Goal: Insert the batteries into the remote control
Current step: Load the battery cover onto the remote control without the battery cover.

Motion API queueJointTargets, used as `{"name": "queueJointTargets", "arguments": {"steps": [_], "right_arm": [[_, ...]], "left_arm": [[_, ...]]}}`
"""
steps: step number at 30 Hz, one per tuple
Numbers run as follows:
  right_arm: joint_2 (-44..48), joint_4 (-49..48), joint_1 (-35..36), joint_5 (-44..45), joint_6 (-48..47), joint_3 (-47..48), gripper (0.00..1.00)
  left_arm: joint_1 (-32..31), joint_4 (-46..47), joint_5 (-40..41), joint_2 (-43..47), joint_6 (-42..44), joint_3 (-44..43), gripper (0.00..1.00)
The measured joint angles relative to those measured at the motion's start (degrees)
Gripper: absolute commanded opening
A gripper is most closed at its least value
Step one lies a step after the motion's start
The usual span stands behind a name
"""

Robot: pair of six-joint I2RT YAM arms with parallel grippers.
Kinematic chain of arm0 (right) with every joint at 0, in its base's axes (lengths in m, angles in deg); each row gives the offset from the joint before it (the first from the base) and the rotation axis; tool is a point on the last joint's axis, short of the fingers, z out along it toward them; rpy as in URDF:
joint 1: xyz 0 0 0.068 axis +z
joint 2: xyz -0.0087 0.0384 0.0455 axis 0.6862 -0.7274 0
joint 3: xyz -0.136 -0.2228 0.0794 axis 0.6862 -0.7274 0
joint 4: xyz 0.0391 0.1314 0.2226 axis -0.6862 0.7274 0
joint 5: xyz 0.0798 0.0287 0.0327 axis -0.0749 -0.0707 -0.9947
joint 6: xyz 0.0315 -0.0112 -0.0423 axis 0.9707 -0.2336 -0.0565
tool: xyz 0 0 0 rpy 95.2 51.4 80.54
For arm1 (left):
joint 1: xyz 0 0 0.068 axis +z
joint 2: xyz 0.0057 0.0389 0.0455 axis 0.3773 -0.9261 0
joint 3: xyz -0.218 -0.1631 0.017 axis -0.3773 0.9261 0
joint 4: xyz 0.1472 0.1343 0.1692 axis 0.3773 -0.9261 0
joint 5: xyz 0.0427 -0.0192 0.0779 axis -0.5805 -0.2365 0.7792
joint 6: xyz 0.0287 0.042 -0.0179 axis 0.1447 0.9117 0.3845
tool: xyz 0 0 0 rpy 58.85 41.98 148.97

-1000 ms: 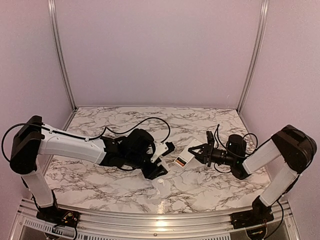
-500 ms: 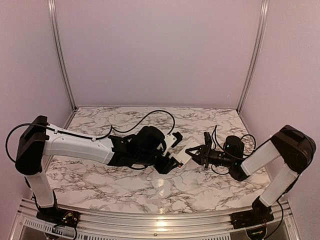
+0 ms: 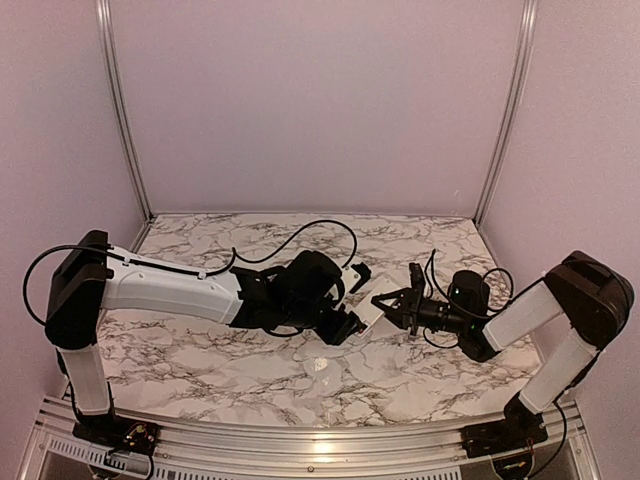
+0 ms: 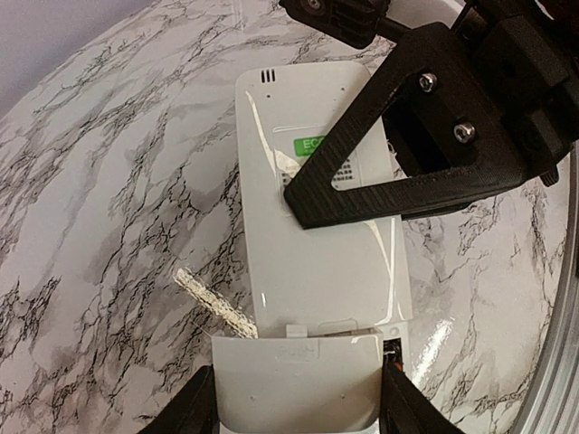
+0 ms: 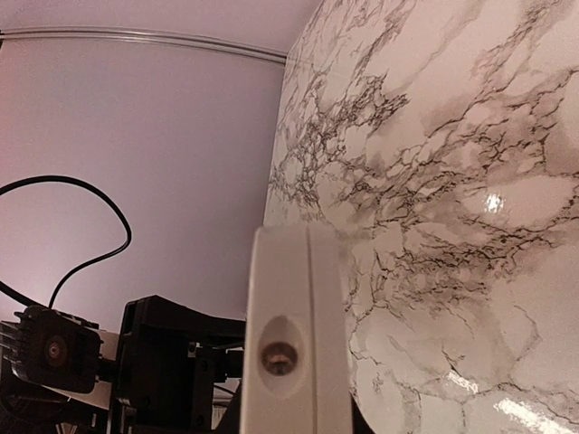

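The white remote control (image 4: 317, 226) lies back side up, and my right gripper (image 3: 392, 303) is shut on it; one of its black fingers (image 4: 398, 172) crosses the remote's back. In the right wrist view the remote (image 5: 289, 307) shows end on. My left gripper (image 4: 298, 402) is shut on a small loose white cover piece (image 4: 298, 366), whose edge meets the remote's near end. A sliver of dark and orange (image 4: 394, 348) shows beside the cover. The batteries are otherwise hidden. In the top view the left gripper (image 3: 348, 322) meets the remote (image 3: 368, 313) mid-table.
The marble table (image 3: 200, 370) has metal rails at its edges and pale walls behind. A pale strip (image 4: 217, 303) of glare shows on the table left of the remote. A black cable (image 3: 300, 232) loops over the left arm.
My left gripper has moved right with the cover up to the remote's open end. The orange and black in the compartment, seen earlier from above, are now covered.
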Motion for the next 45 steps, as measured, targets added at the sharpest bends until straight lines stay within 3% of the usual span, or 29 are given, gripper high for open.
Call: {"name": "queueJointTargets", "arguments": {"steps": [28, 34, 45], "right_arm": [[0.15, 2.32, 0.04, -0.11, -0.24, 0.0, 0.0], [0.15, 0.74, 0.04, 0.11, -0.35, 0.0, 0.0], [0.59, -0.2, 0.04, 0.13, -0.35, 0.0, 0.0]], "left_arm": [[2.93, -3.28, 0.31, 0.79, -1.79, 1.33, 0.5], [3.63, -2.75, -3.43, 4.2, -2.82, 4.72, 0.51], [1.62, -1.44, -10.16, 3.13, -4.07, 2.12, 0.54]]}}
